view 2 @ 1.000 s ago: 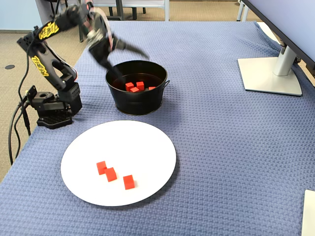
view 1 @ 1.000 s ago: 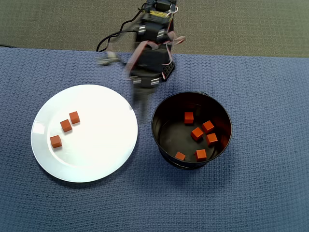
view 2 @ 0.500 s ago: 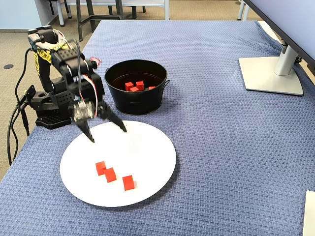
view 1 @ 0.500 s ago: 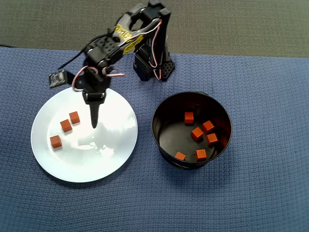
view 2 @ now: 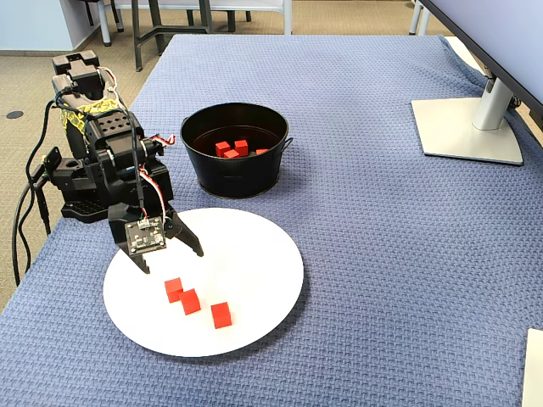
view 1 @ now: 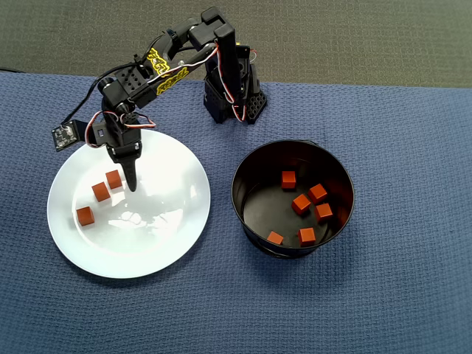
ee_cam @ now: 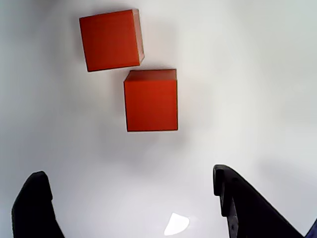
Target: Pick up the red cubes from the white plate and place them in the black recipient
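Three red cubes (view 1: 113, 179) (view 1: 100, 192) (view 1: 85, 216) lie on the left part of the white plate (view 1: 162, 221). My gripper (view 1: 131, 184) hangs open and empty just right of the nearest cube. In the wrist view two red cubes (ee_cam: 151, 99) (ee_cam: 111, 39) lie ahead of the open gripper (ee_cam: 130, 183), on the white plate (ee_cam: 237, 99). The fixed view shows the gripper (view 2: 172, 261) low over the plate (view 2: 254, 263), just behind the red cubes (view 2: 174, 289). The black recipient (view 1: 234, 193) (view 2: 237, 178) holds several red cubes (view 1: 301, 203) (view 2: 225, 148).
The arm's base (view 1: 232, 99) (view 2: 85, 195) stands behind the gap between plate and recipient, cables trailing off the table edge. A blue woven cloth (view 1: 383, 295) covers the table. A monitor foot (view 2: 467, 127) stands at the far right in the fixed view.
The arm has swung from beside the black recipient over to the plate and come down beside the three cubes. Its jaws stayed open. The cubes have not moved.
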`<state>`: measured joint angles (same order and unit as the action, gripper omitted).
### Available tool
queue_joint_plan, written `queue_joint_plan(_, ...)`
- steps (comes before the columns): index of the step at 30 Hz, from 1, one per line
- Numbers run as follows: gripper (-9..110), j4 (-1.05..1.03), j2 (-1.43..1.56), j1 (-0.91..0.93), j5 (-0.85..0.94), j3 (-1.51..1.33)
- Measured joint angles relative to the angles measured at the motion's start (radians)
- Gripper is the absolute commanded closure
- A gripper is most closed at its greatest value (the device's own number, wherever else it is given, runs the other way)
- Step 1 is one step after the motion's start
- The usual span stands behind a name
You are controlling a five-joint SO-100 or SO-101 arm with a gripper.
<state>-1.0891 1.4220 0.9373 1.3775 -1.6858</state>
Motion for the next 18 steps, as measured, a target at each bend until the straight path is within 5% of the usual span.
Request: queue_joint_plan(18, 76, 0.167, -0.156, 0.035, -0.002, 0.000)
